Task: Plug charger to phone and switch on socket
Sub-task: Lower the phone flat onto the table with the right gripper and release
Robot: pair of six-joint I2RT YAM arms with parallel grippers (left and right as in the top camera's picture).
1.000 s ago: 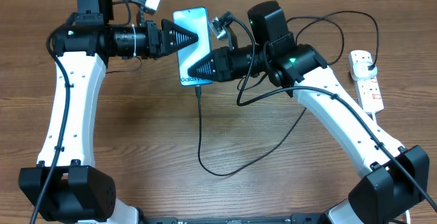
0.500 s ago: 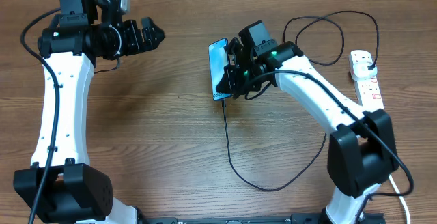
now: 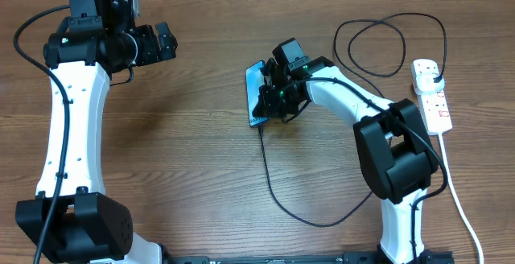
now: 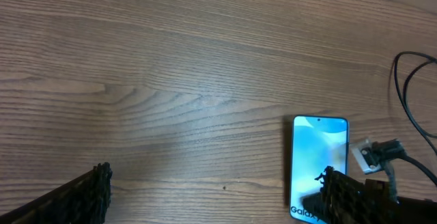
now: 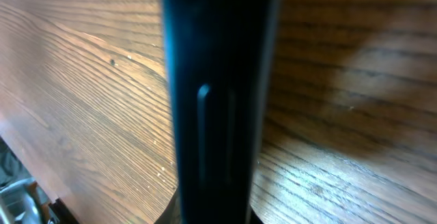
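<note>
The phone is tilted up on one long edge mid-table, screen facing left, with my right gripper shut on it. In the right wrist view its dark edge fills the middle. The charger, a thin black cable, runs from the phone's near end, loops over the table and ends at a white plug in the socket at the far right. My left gripper hangs open at the upper left, well away from the phone. Its fingertips hold nothing.
The socket's thick white cord trails toward the front right corner. Slack charger cable coils at the back right. The right arm's base stands beside the cable loop. Bare wood lies between the two arms.
My left gripper let go of the phone, opened wide and drew back to the left. My right gripper carried the phone rightward and tipped it onto its edge, with the cable trailing.
</note>
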